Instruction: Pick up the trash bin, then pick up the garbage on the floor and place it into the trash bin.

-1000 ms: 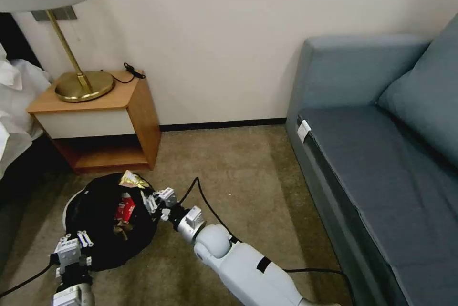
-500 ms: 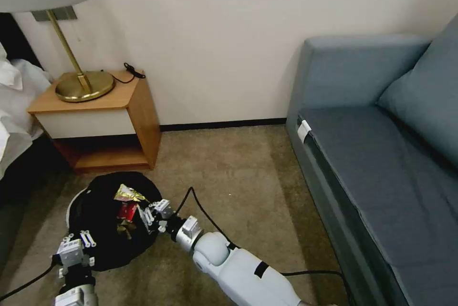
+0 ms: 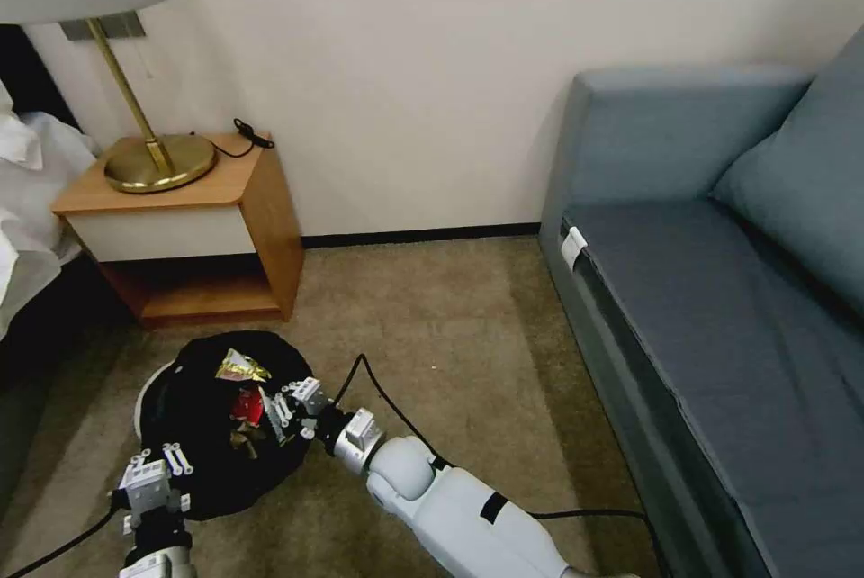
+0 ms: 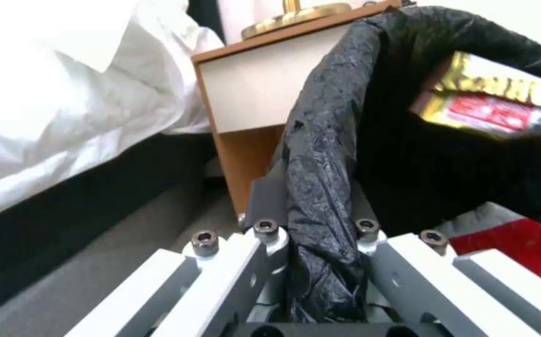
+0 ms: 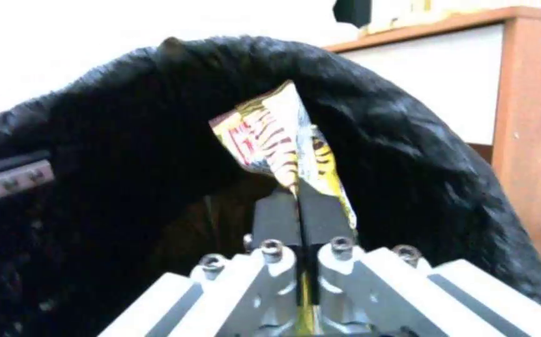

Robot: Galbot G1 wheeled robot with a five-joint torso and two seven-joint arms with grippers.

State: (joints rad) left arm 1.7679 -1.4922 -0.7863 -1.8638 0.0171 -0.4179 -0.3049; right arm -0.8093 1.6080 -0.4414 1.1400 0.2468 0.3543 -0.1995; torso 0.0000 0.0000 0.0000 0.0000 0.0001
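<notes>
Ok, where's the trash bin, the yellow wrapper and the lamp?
trash bin (image 3: 193, 461), head view, black bag along its near side.
yellow wrapper (image 5: 270, 135), right wrist view, its striped face above the shut fingers.
lamp (image 3: 160, 162), head view, its brass base.

Our right arm (image 3: 468, 506) wears a smooth white shell with a black band and a grey ball joint. A black cable (image 3: 396, 402) trails from it. Both wrists end in white linkage bars with dark hex screws (image 5: 271, 245) and black jaws.
</notes>
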